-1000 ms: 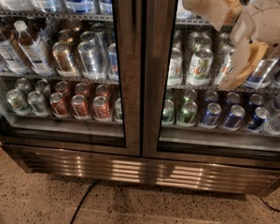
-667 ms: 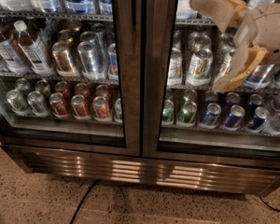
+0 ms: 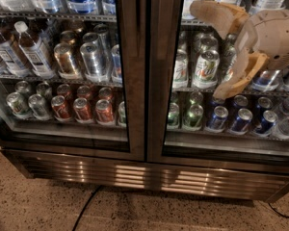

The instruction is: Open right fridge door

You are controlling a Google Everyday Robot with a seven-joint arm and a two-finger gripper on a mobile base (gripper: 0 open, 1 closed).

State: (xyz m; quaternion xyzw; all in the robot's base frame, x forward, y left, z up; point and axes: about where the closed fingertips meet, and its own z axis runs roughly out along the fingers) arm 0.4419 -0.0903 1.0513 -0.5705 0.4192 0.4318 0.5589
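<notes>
The right fridge door (image 3: 160,76) is a tall glass pane in a dark brushed-metal frame, standing closed against its twin. Green-and-white cans (image 3: 205,69) and blue cans (image 3: 242,120) show through its glass. My gripper (image 3: 205,49) is at the upper right in front of this glass, its white body further right. Its two tan fingers (image 3: 216,13) are spread wide, one high and one low, pointing left toward the door's inner frame. The gripper is open with nothing between the fingers.
The left fridge door (image 3: 132,71) is closed, showing red and copper cans (image 3: 82,109) and white-capped bottles (image 3: 31,49). A metal grille (image 3: 144,177) runs along the fridge base. A black cable (image 3: 86,208) lies on the speckled floor.
The gripper has shifted slightly down. Both doors stay closed.
</notes>
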